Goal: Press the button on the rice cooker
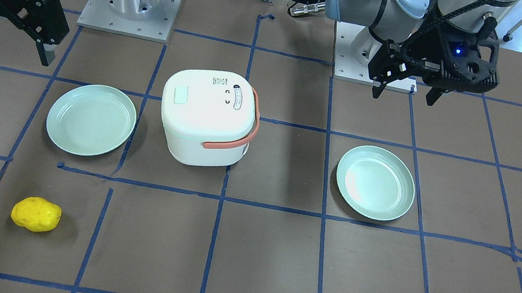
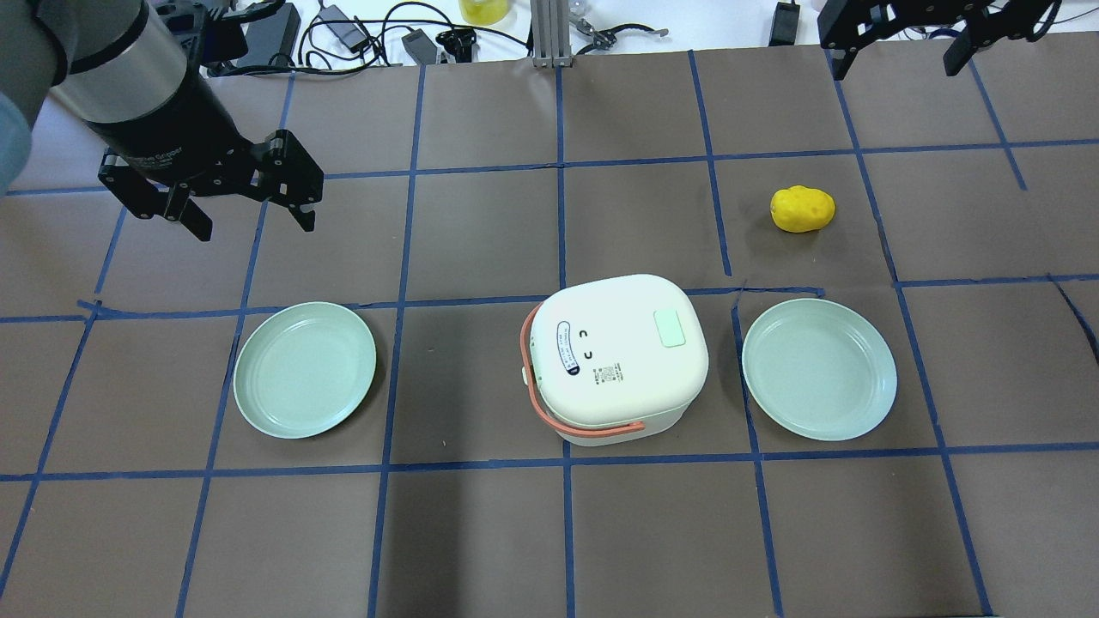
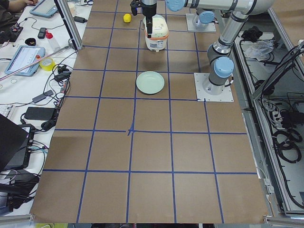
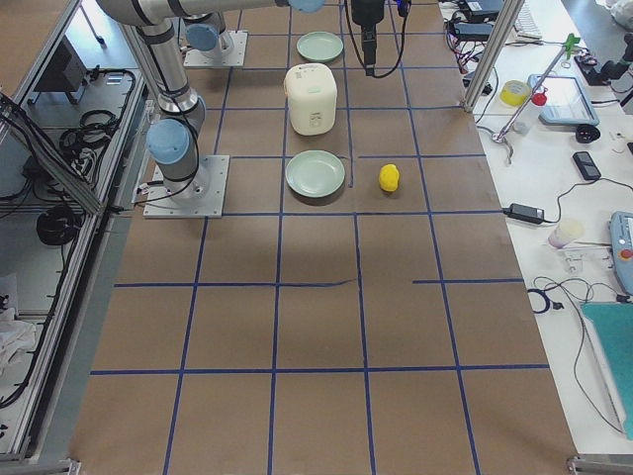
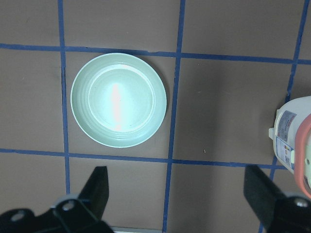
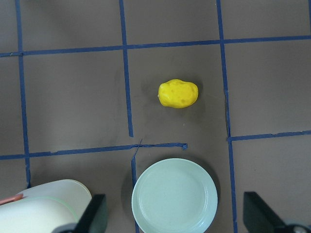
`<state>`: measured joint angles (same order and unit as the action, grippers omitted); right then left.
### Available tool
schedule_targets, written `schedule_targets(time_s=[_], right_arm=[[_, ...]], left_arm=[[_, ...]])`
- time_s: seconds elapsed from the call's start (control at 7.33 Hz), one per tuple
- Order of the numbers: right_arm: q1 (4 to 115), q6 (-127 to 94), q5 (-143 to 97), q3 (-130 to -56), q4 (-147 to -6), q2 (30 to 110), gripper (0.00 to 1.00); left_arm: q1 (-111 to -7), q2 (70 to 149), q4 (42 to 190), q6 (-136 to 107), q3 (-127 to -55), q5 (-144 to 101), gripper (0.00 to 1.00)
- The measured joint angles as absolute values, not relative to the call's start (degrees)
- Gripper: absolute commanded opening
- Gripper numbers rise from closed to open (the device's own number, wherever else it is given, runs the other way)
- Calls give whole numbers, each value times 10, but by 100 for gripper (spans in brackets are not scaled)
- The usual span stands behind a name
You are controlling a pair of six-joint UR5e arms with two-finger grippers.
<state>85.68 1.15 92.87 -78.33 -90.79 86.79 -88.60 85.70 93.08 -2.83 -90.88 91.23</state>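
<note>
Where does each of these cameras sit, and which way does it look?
Front-facing: across the table, facing the robot; left claw, right claw.
Overhead: behind the robot, looking down at the rice cooker; both claws.
Exterior left: table's end; left arm nearer.
Exterior right: opposite end; right arm nearer.
Left wrist: straight down on left plate; its fingertips.
Right wrist: down on yellow object, right plate.
Shared: every view shows the rice cooker.

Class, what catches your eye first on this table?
A white rice cooker with an orange handle stands mid-table between the left plate and right plate, both pale green. A yellow lump lies alone beyond the right plate; the left gripper and right gripper hang open.
</note>
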Motion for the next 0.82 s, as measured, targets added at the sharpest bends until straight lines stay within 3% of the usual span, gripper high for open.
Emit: schedule_targets(time_s=[0.82], right_arm=[[857,19,899,-789,-910,869,100]], left_arm=[[-886,857,931,-28,-909,912,100]])
